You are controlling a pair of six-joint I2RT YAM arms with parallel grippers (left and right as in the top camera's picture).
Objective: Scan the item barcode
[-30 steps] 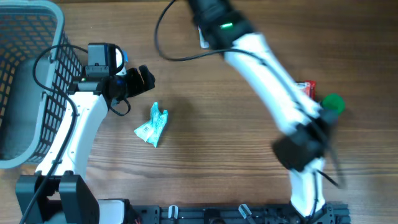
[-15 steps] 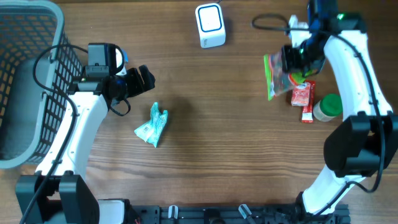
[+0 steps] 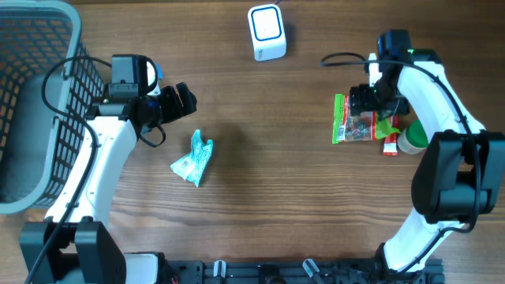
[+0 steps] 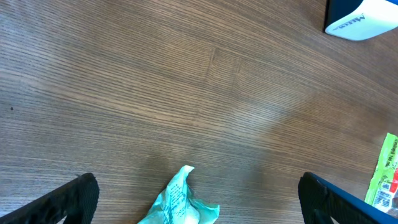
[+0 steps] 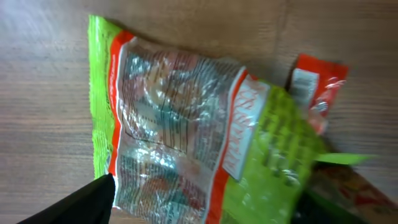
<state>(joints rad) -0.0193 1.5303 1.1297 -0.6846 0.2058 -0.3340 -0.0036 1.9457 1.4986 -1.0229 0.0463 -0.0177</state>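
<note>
The white barcode scanner [image 3: 267, 31] stands at the table's far edge, and its corner shows in the left wrist view [image 4: 364, 15]. A green and orange snack bag [image 3: 353, 120] [image 5: 180, 130] lies flat on the wood at the right. My right gripper [image 3: 371, 101] [image 5: 214, 208] hovers over the bag's right half, open, its fingers wide apart above the bag. My left gripper [image 3: 180, 102] [image 4: 199, 211] is open and empty, just above a crumpled teal packet [image 3: 193, 158] [image 4: 180, 202].
A grey mesh basket [image 3: 75, 31] fills the left edge. Right of the snack bag lie a red sachet [image 3: 387, 136] [image 5: 317, 87] and a green-lidded jar [image 3: 416, 136]. Bare wood lies between the teal packet and the snack bag.
My right arm swung the snack bag back from the scanner to the right side, lowered it onto the table and opened its jaws. The left arm has not moved.
</note>
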